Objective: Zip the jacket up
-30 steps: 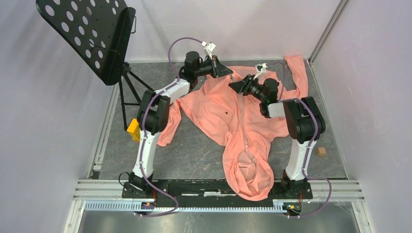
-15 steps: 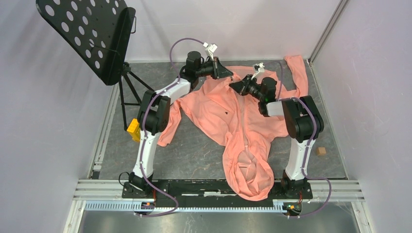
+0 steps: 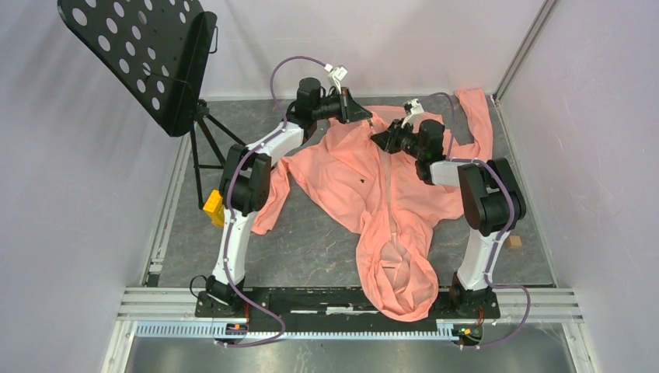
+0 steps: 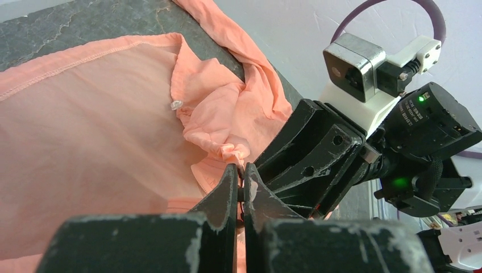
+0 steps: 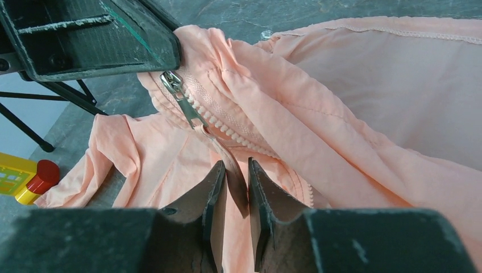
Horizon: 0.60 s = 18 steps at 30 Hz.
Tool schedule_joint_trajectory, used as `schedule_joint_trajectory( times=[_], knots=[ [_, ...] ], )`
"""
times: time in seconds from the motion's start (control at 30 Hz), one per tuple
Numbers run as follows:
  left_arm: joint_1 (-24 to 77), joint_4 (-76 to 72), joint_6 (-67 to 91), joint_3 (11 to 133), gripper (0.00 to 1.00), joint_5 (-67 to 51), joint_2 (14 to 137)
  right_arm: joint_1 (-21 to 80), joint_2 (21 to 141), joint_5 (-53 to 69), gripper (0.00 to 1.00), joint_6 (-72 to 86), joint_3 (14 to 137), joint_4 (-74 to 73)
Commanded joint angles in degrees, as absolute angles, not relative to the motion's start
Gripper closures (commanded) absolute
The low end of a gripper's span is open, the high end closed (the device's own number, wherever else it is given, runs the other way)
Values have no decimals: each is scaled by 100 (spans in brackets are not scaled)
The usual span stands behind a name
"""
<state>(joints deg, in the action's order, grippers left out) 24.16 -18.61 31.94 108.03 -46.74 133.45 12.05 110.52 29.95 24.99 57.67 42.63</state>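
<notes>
The salmon-pink jacket (image 3: 350, 171) lies flat, hood toward the near edge and hem at the far side. A paler zipper strip (image 3: 386, 198) runs down its middle, with a small dark mark (image 3: 362, 181) beside it. My left gripper (image 3: 365, 116) is shut on a bunched bit of hem fabric (image 4: 230, 152) at the zipper's far end. My right gripper (image 3: 379, 140) sits just beside it, partly open around the pull strip (image 5: 224, 153) that hangs from the metal zipper slider (image 5: 172, 83). The slider lies right under my left gripper's finger (image 5: 85, 34).
A black perforated music stand (image 3: 148, 54) on a tripod stands at the far left. A yellow object with a red cap (image 3: 212, 207) lies by the left arm. A small wooden block (image 3: 511, 242) sits at the right. Walls close in on both sides.
My right gripper has moved a little to the right. The left gripper has stayed where it was.
</notes>
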Motion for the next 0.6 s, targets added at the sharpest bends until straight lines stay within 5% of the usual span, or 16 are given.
schedule_joint_trajectory(
  times=[0.0,0.1,0.2,0.43,0.57],
  knots=[
    [2386,-2211,3261,11057,98,-4858,13095,1204,11076,3040,75,2446,5883,4454],
    [2388,-2208,3241,11018,98,-4863,13063,1204,11090,3030,81,2477,5882,4481],
    [2382,-2127,3141,11025,98,-4818,13032,1204,11032,2846,100,2389,5862,4346],
    [2252,-963,2363,11818,98,-4627,13177,1057,10983,2438,100,1849,6351,2259],
    [2153,-442,2256,12464,98,-4745,13382,1087,10449,2455,100,1429,5570,2065]
  ],
)
